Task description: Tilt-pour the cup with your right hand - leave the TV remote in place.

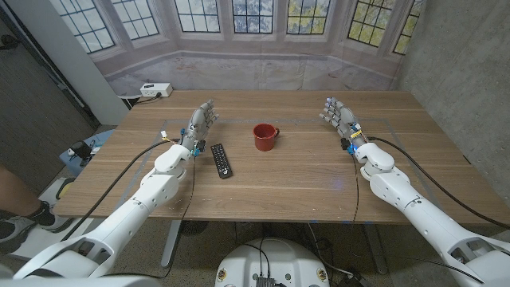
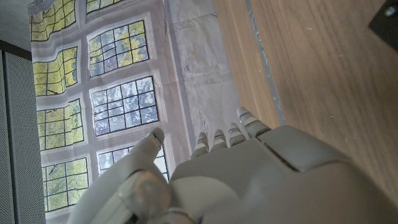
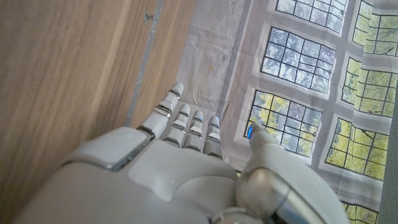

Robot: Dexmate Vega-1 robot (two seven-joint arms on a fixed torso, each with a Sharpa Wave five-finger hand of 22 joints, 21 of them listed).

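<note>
Near the worktop's middle stands a red cup, remote just beside. Right hand waits empty, fingers apart. Cup looks rigid, light; grasp its body.

Nothing readable here: the TV remote shows buttons too small to make out, and the cup is plain red.

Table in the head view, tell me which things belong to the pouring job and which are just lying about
Job:
red cup, mid-table, to be poured
right hand, open, off to the cup's side
TV remote, to stay put

Lying about:
white power strip on the table's far left corner
left hand, idle beside the remote
</note>
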